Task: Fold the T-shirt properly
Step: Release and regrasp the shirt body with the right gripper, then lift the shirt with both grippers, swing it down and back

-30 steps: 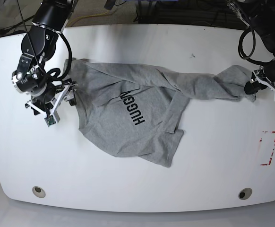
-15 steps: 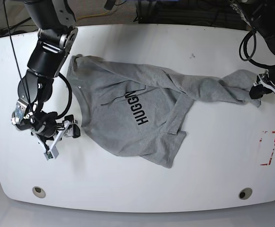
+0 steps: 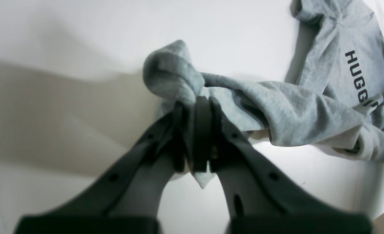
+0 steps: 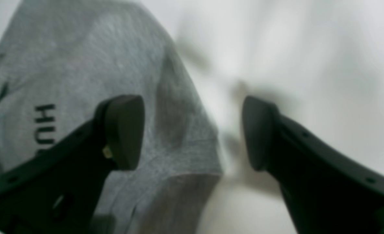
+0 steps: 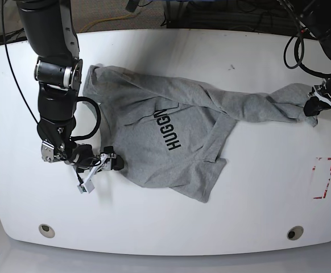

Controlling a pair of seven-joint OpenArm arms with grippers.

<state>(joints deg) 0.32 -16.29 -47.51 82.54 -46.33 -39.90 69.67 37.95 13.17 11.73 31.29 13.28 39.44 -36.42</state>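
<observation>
Here, the left gripper [image 3: 193, 136] clamps a bunched corner of the T-shirt [image 5: 171, 136], stretching it out from the lettering to flatten it on the white table [image 5: 256, 216]; the right gripper [image 4: 192, 133], jaws wide and empty, hovers at the opposite edge, apparently ready to pinch.

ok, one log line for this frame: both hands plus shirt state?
left hand: shut on T-shirt end, far side | right hand: open at the near shirt edge, holding nothing | T-shirt: rumpled, stretched across table, unfolded
</observation>
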